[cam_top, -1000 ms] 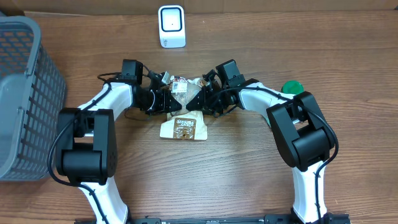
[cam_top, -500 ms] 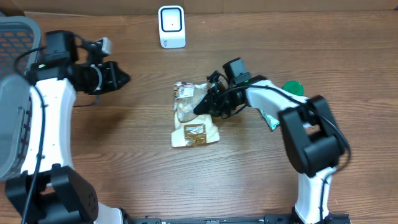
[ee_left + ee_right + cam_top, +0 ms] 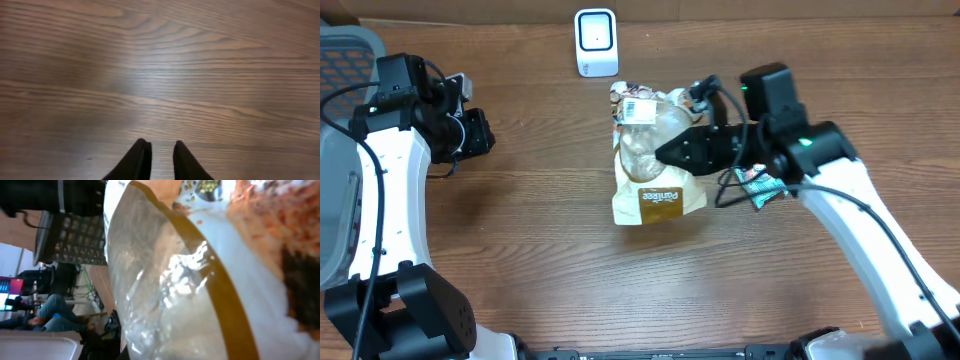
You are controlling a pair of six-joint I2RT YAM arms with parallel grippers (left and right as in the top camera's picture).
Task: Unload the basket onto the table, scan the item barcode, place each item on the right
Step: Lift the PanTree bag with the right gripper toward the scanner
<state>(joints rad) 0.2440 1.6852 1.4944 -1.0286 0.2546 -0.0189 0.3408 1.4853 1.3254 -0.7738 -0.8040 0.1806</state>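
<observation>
Likely light, crinkly, slippery bag [image 3: 648, 175]; right claw [image 3: 666, 155] pinches the middle of its clear front, fair hold; left claw [image 3: 160, 148] barely spread, empty.

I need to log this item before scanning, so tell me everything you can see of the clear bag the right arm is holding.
The bag is crinkled clear plastic with pale contents showing through. Its tan lower end carries a dark brown printed label, and a white barcode sticker sits near its gathered top. That top end points toward the white scanner, a little to its right and apart from it. The right pincer is shut on the bag's clear front about halfway up.
</observation>
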